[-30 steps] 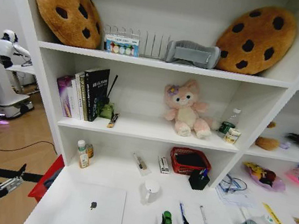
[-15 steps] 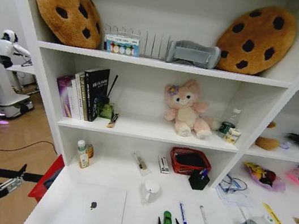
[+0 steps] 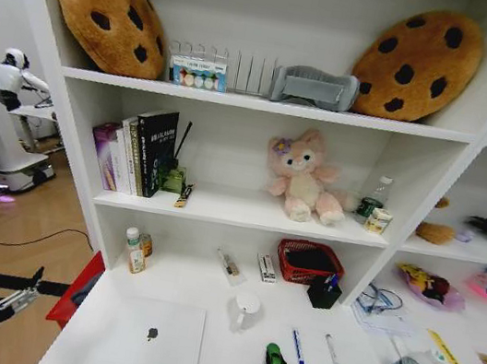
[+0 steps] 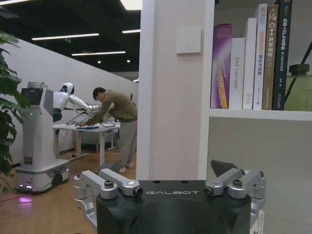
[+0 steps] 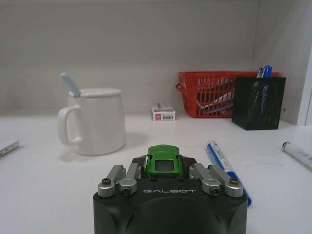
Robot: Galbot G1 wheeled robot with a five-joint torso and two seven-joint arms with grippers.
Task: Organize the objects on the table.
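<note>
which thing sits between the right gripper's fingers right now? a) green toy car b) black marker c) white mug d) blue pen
a: in the right wrist view the green toy car sits between the fingers of the right gripper, while the blue pen lies beside it on the table.

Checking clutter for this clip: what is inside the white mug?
A pale blue handle, likely a spoon, sticks out of the white mug. Its lower end and any liquid are hidden by the mug's wall. The right gripper is closed on the green toy car.
</note>
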